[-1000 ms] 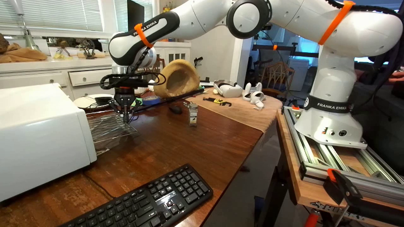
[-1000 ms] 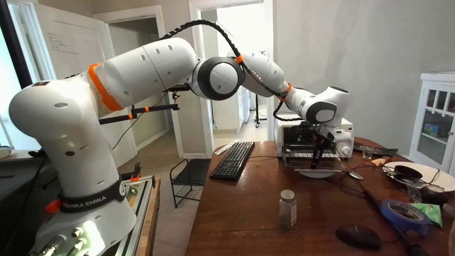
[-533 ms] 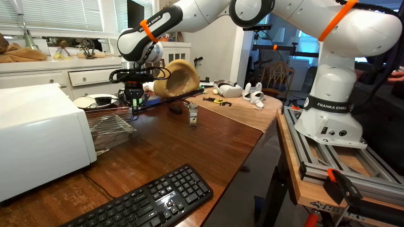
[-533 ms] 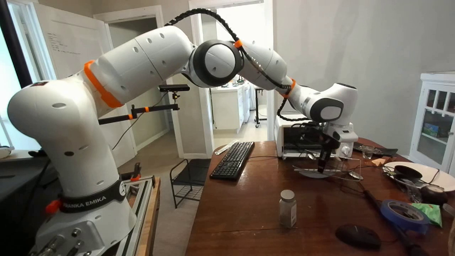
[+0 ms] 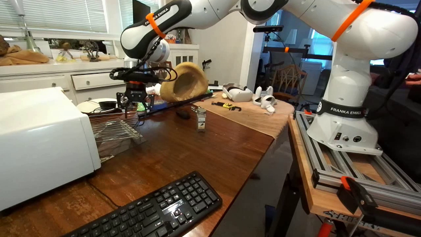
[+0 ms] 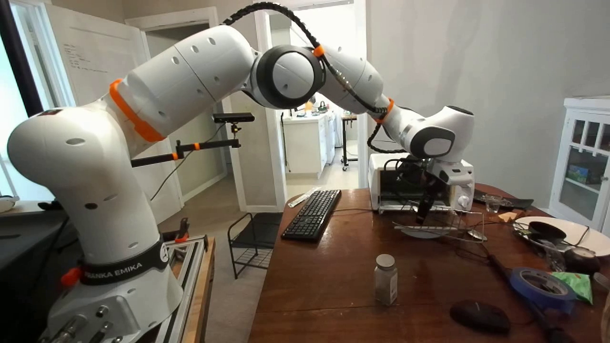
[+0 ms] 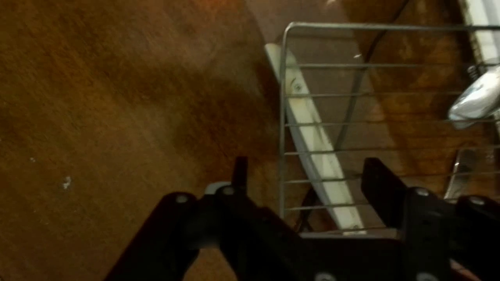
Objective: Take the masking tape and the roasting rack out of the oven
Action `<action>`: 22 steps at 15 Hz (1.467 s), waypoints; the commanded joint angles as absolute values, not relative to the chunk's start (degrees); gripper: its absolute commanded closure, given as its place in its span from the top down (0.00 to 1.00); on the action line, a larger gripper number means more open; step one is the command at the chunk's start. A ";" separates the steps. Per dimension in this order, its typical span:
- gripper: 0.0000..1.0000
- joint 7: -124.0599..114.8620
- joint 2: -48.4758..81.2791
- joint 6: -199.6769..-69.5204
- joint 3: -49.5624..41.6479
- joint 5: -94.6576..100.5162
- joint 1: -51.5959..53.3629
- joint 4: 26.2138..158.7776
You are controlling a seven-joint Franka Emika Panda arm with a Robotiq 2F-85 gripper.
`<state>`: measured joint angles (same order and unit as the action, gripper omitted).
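The roasting rack [image 7: 282, 117], a grid of thin silvery wires, lies outside the oven [image 5: 42, 131], above its lowered door with a pale handle bar [image 7: 312, 128]. In the wrist view my gripper [image 7: 306, 160] is open over the rack's edge: one finger on each side of the border wire, nothing held. Its jaws stand wide apart above the rack in an exterior view too. A blue roll of tape, the masking tape [image 6: 543, 288], sits on the table far from the gripper. The oven's front [image 6: 374, 190] is partly hidden behind the arm.
A black keyboard [image 5: 158, 207] lies beside the oven. A glass jar [image 6: 386, 281] and a black mouse [image 6: 480, 317] stand on the table. A spoon [image 7: 474, 97] shows through the wires. A plate [image 6: 591, 236] with a dark bowl and cables is off to one side.
The shut gripper drew the rack outward, away from the oven and sideways. Then the jaws opened and let it go. The gripper has risen a little while the rack stays put.
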<state>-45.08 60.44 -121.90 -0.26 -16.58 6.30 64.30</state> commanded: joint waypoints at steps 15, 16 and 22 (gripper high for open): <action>0.37 -40.78 68.11 -145.04 8.27 -23.75 8.94 61.49; 0.30 -40.96 68.46 -145.97 8.21 -23.80 9.19 61.20; 0.54 -42.48 70.17 -148.43 8.05 -23.45 10.04 58.94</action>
